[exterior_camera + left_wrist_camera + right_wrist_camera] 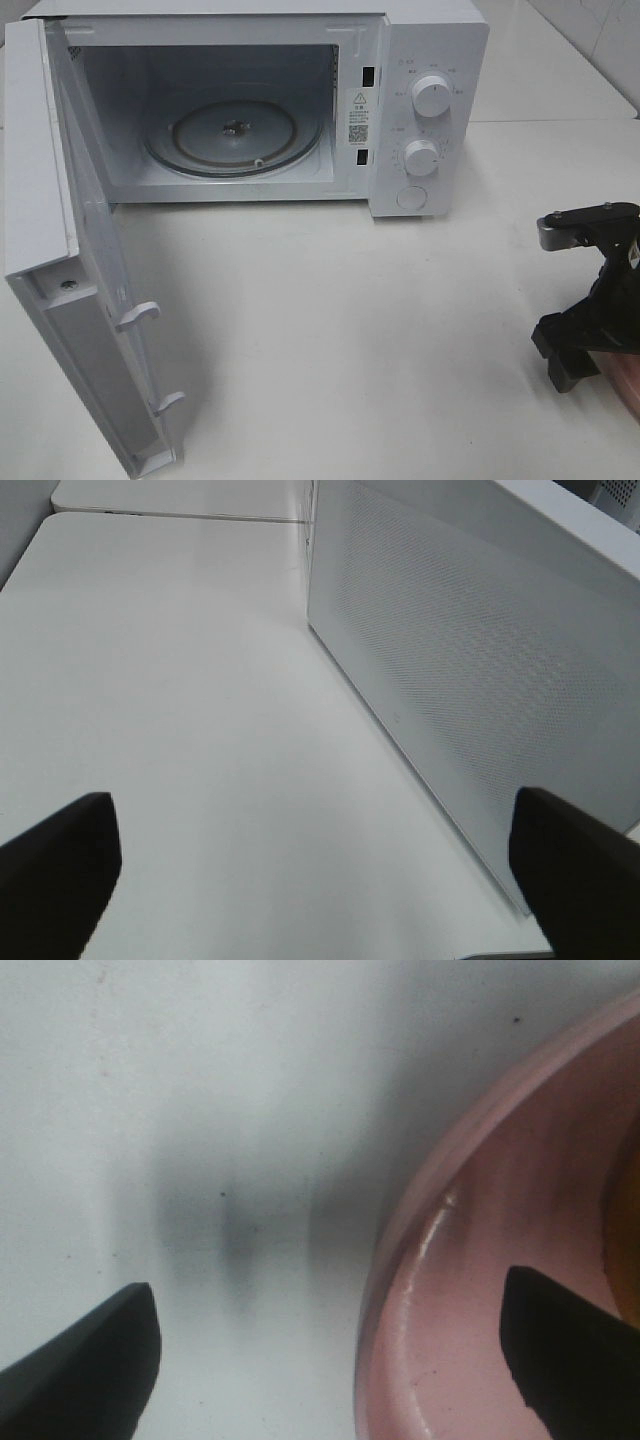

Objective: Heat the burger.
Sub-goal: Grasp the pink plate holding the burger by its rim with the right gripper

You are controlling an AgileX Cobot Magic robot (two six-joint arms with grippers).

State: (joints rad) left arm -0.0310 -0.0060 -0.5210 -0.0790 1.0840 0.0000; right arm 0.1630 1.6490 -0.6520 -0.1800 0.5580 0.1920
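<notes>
1. Only a golden-brown sliver of the burger [628,1240] shows, at the very edge of the right wrist view. It sits on a pink plate [450,1290]; no more of it can be made out.
2. The plate lies in front of the microwave [430,40] and off past its control-panel side, well apart from it. The high camera catches only a reddish corner of the plate at the frame's edge.
3. The right gripper [325,1295] hangs over that plate with its jaws spread wide and nothing between them. One finger is over the plate's inside and the other over bare table [350,330], so the jaws straddle the rim. Whether either finger touches anything cannot be told.
4. The microwave stands at the back of the table with its door [100,300] swung fully open on the side away from the controls. Its cavity holds only the glass turntable [225,135].
5. On the microwave's control panel, two white knobs [432,95] sit one above the other, with a round button [411,198] below them.
6. The left gripper [310,810] is on the outer side of the open door, near its dotted face. Its jaws are wide apart and hold nothing, with plain table beneath them. The high camera does not show it.
</notes>
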